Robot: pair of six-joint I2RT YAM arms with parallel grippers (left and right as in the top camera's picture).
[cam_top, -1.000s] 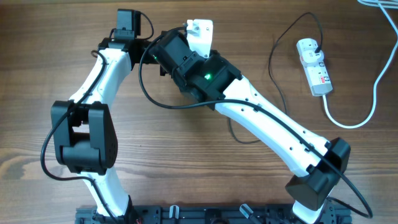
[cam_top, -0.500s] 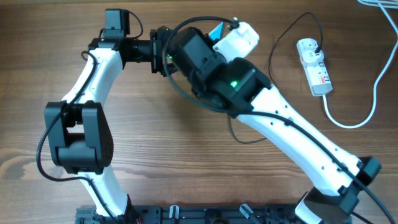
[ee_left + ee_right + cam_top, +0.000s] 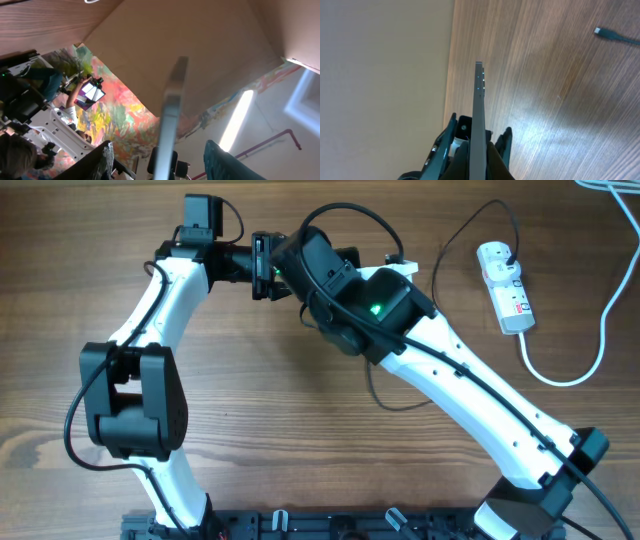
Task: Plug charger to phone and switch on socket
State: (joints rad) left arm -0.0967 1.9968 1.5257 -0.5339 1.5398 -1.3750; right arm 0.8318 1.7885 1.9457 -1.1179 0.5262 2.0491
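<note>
Phone [image 3: 479, 100] edge-on, gripped by right pincer [image 3: 477, 132], between spread left pincer [image 3: 164, 160]

Straight above the socket [image 3: 505, 287] the space is open. The charger [image 3: 437, 275] cable loops off the socket's far end and runs over the desk [image 3: 290, 450] under the right arm [image 3: 450, 380]. That arm bars the diagonal from below the socket to the far centre. The white cord [image 3: 570, 383] curls round the socket's outer side. Well beyond that arm from the socket, the phone [image 3: 169, 115], clamped by the right gripper [image 3: 475, 132], stands edge-on between the left gripper's [image 3: 160, 145] parted jaws. Bare wood lies between the arms.
</note>
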